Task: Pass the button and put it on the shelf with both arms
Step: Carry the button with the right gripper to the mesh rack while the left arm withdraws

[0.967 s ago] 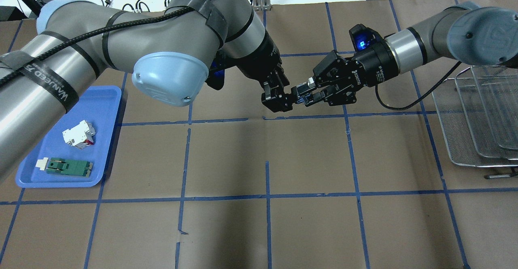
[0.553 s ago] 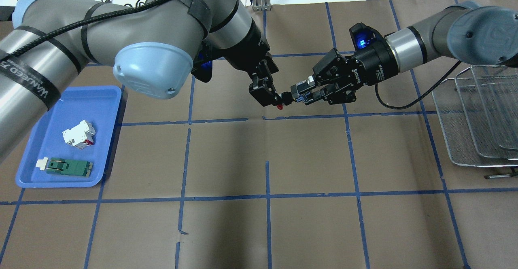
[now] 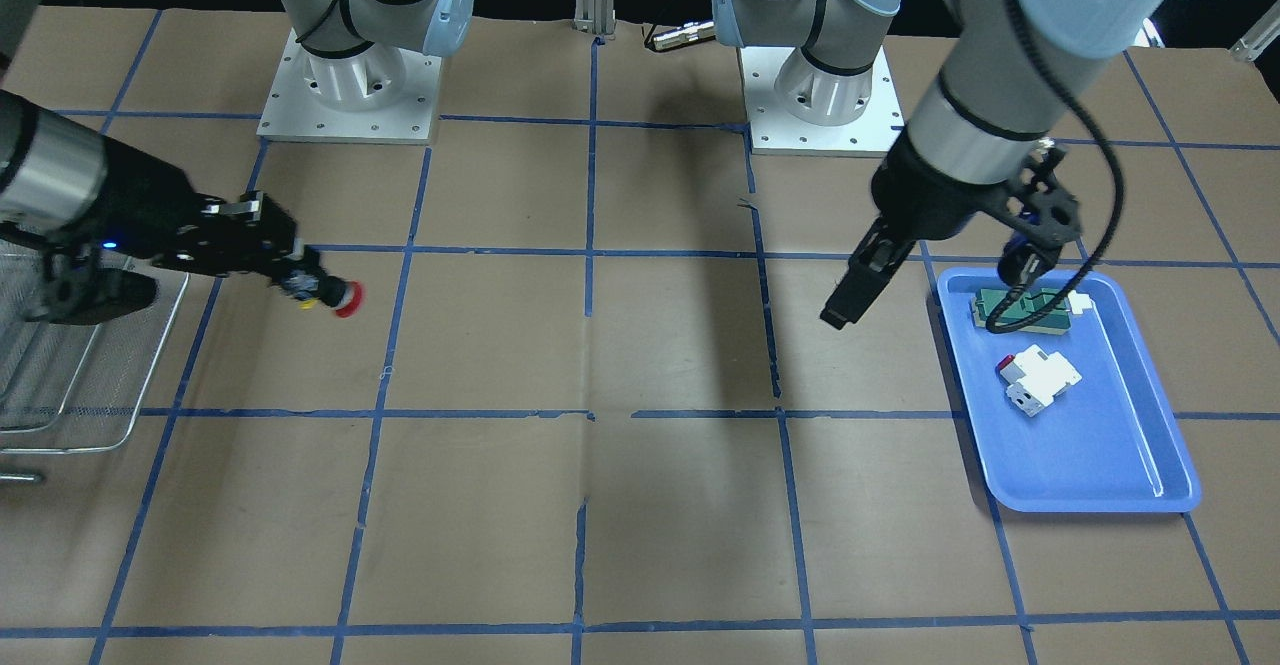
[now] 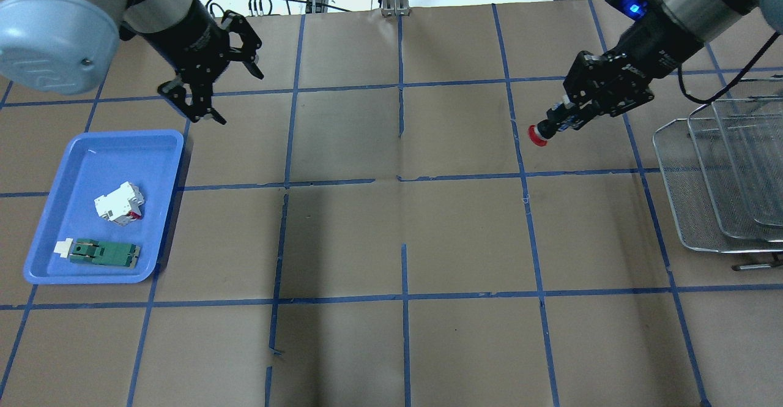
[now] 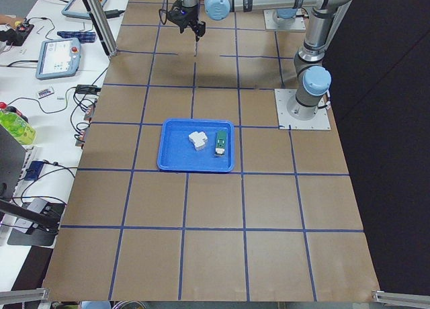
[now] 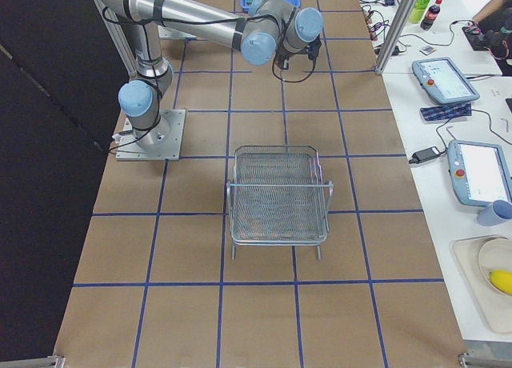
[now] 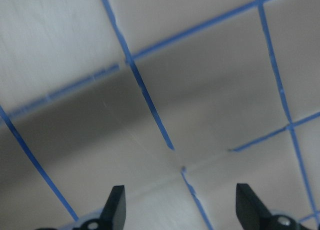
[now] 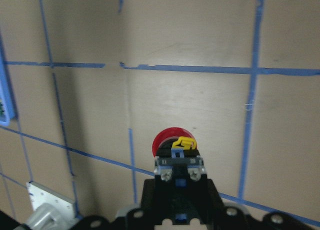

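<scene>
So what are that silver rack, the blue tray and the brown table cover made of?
The rack looks like bare metal: silvery wire mesh on bent rod frames. The blue tray is probably plastic: uniform colour, smooth moulded rim, slight sheen. The table cover seems matte brown paper, creased and torn at seams, with blue tape lines.

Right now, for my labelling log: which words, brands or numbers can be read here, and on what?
No text reads clearly.
White print on the black two-finger right gripper: too small to read.
Tiny marks on the red-capped black push button: blurred.
</scene>
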